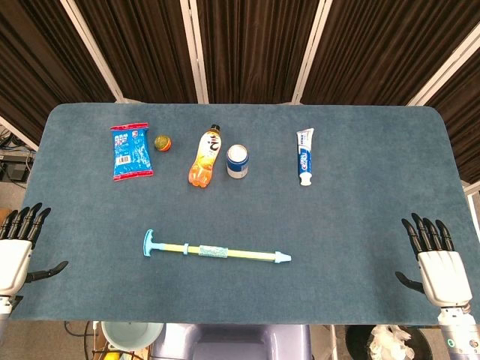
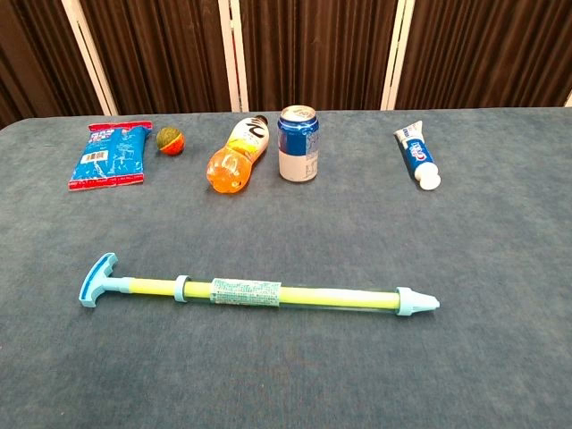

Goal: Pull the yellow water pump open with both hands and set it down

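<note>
The yellow water pump [image 1: 216, 251] lies flat on the surface [image 1: 360, 217], nearer the robot than the orange bottle [image 1: 205, 156]. Left hand [image 1: 19, 251] and right hand [image 1: 437, 262] rest well either side of the pump, fingers spread, holding nothing.

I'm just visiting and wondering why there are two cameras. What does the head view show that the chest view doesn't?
Only the head view shows the two hands, the left hand and the right hand, open at the table's near corners, plus its whole outline. Only the chest view shows the can from the side, standing upright. Both show the yellow water pump, orange bottle, toothpaste tube, snack bag and small ball.
</note>
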